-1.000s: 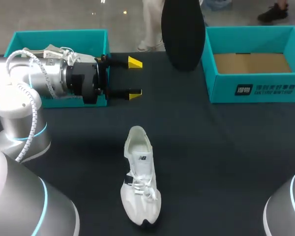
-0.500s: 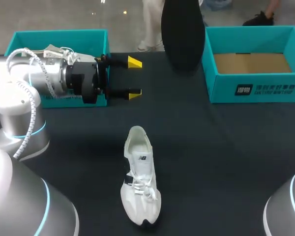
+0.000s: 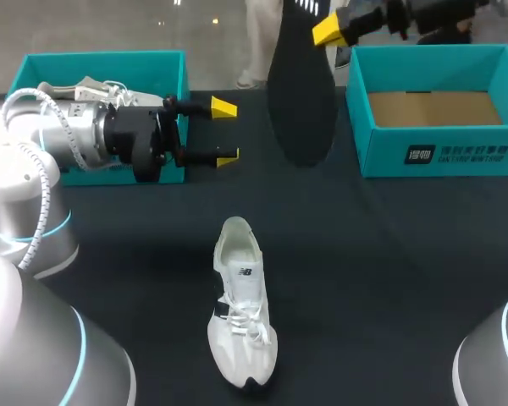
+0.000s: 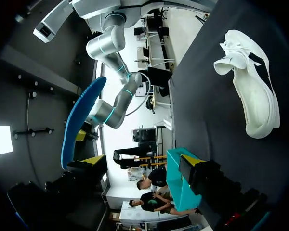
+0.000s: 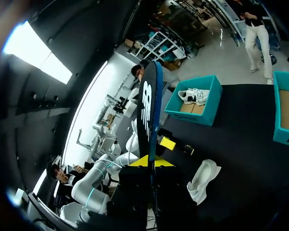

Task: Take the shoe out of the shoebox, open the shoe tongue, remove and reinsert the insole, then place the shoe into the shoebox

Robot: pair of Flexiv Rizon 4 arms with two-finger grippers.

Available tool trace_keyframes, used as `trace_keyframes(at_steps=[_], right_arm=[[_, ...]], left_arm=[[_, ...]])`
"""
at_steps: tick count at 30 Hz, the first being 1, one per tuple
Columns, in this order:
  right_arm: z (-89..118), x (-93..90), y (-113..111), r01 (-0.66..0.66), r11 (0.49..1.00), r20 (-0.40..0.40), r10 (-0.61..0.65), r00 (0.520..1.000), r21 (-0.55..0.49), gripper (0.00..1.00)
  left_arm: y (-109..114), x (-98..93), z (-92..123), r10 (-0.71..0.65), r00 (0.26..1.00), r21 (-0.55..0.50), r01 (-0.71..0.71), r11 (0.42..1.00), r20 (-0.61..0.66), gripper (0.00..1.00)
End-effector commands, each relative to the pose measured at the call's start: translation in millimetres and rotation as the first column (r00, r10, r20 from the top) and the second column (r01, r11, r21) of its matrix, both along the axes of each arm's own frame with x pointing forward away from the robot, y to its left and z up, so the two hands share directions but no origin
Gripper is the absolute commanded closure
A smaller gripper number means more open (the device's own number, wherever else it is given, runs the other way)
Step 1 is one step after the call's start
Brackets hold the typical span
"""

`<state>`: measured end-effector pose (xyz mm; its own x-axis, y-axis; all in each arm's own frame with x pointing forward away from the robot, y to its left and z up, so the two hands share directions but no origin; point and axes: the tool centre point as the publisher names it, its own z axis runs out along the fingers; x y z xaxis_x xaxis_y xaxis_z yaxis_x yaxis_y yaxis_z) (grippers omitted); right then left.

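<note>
Right gripper (image 5: 151, 162) pinches the insole (image 3: 300, 93) by one long edge; it hangs upright above the table (image 3: 389, 271), just beside the right box (image 3: 432, 152). Left gripper (image 3: 224, 132) hovers with its 2 fingers spread, next to the left box (image 3: 93, 63). The shoe (image 3: 241, 313) lies on the table, well apart from both boxes.

White shoe (image 4: 250, 91) on table (image 4: 197, 115); blue insole (image 4: 79, 120) aloft; fingers (image 4: 94, 160) apart.
</note>
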<state>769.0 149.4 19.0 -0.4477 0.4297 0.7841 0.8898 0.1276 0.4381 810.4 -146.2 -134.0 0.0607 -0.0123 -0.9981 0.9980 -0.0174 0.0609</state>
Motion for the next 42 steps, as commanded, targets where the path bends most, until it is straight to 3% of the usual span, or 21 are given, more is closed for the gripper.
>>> trace_keyframes(at_steps=[1,10,21,33,42], right_arm=[[-27.6,5.6,18.4,0.004,1.000,-0.074,-0.002,0.997,0.023,1.00],[-68.6,3.6,28.2,0.044,0.999,-0.209,-0.050,0.977,-0.030,1.00],[-113.5,3.4,38.2,0.059,0.995,-0.291,-0.079,0.954,-0.075,1.00],[-134.1,22.1,55.2,0.047,0.998,-0.315,-0.058,0.947,-0.042,1.00],[-137.5,29.8,76.4,0.012,1.000,-0.321,-0.016,0.947,-0.014,1.00]], left_arm=[[7.7,0.3,-0.4,0.023,0.999,0.004,-0.023,1.000,0.038,0.00],[10.5,9.2,-0.3,0.042,0.994,0.001,-0.043,0.999,0.100,0.00],[14.3,14.9,-3.6,0.032,0.993,-0.006,-0.032,0.999,0.114,0.00],[9.9,0.0,-5.6,-0.031,0.995,-0.022,0.033,0.999,0.097,0.00],[0.9,-13.7,-9.3,-0.052,0.994,-0.020,0.054,0.998,0.100,0.00]])
